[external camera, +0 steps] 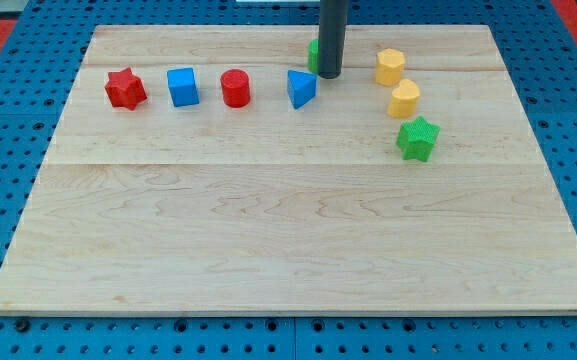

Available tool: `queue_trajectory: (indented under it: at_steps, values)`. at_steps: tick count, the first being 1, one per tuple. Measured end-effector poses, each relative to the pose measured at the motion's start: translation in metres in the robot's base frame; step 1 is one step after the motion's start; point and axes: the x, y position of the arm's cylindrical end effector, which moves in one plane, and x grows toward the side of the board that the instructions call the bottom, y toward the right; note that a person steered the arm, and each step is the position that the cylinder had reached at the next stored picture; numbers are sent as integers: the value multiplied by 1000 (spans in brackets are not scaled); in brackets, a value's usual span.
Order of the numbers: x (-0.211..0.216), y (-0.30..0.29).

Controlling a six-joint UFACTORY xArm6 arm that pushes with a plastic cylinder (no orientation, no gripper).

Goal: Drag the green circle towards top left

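Observation:
The green circle (312, 55) lies near the top middle of the wooden board (288, 230), mostly hidden behind my rod. Only its left edge shows. My tip (329, 75) rests on the board right against the green circle's right and lower side. A blue triangle (301, 88) lies just to the lower left of my tip.
A red star (125, 88), a blue cube (182, 86) and a red cylinder (235, 88) stand in a row to the left. A yellow hexagon (390, 66), a second yellow block (404, 98) and a green star (418, 138) lie to the right.

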Motion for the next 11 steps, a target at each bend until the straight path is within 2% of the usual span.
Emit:
queue_trajectory:
  at_steps: [2,3,4,7,8,9,10,11]
  values:
    - [0,9]
    - [-31,41]
    - [-33,21]
    - [-24,-146]
    - [-32,-185]
    - [-40,-144]
    - [-52,-196]
    - [-60,-218]
